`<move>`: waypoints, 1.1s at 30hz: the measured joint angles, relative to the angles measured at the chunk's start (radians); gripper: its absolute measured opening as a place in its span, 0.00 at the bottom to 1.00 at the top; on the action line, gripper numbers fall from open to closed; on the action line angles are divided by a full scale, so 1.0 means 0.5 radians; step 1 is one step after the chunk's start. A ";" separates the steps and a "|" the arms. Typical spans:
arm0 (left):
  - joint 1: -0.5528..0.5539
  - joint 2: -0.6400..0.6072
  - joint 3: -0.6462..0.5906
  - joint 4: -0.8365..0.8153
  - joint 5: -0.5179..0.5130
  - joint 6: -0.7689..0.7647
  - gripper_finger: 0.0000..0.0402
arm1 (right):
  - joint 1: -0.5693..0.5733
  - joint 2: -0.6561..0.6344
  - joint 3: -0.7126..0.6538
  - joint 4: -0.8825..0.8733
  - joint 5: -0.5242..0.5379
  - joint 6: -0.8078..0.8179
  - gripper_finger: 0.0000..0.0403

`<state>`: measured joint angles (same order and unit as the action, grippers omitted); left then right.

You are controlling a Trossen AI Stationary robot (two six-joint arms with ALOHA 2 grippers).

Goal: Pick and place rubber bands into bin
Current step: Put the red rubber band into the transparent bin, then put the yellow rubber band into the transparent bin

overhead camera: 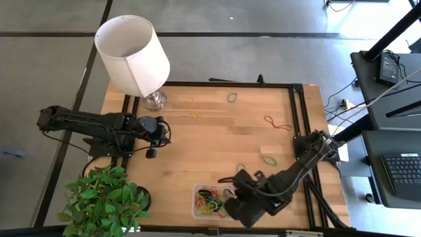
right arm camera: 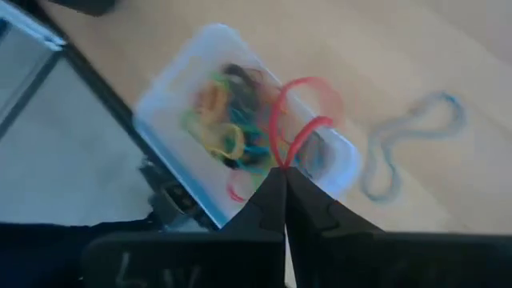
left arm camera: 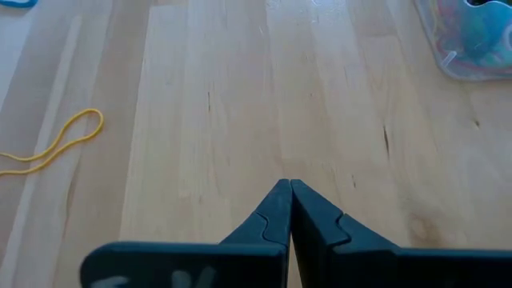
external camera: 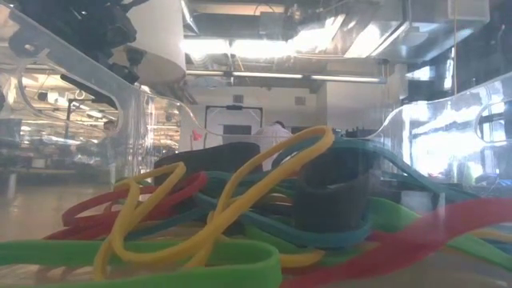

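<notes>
A red rubber band (right arm camera: pixel 298 120) hung pinched in the right pincer (right arm camera: pixel 284 178) above the bin (overhead camera: pixel 195 201), low centre of the high view. Light and floppy, it seemed best nipped anywhere along its loop. The left pincer (left arm camera: pixel 290 192), shut and empty, waited at mid-left over the table (overhead camera: pixel 217 138).

A white-shaded lamp (overhead camera: pixel 133 54) and a leafy plant (overhead camera: pixel 105 201) flank the table (overhead camera: pixel 210 141).

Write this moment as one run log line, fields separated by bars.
right gripper: shut on red rubber band, above bin | left gripper: shut, empty, waiting
</notes>
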<state>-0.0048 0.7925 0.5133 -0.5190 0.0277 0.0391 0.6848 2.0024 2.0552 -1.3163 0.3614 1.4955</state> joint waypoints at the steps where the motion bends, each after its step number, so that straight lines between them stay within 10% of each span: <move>1: 0.000 0.000 -0.001 0.000 0.000 -0.001 0.01 | -0.020 0.013 0.000 0.065 -0.007 -0.077 0.00; 16: 0.000 0.000 -0.001 -0.001 0.005 0.052 0.01 | -0.174 0.481 -0.002 0.297 -0.733 -0.567 0.00; 33: 0.000 0.000 0.000 -0.001 -0.006 0.107 0.00 | -0.187 0.511 -0.002 0.179 -0.763 -0.541 0.28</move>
<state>-0.0048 0.7925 0.5131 -0.5194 0.0246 0.0925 0.5915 2.2581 2.0541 -1.2265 -0.0200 1.2247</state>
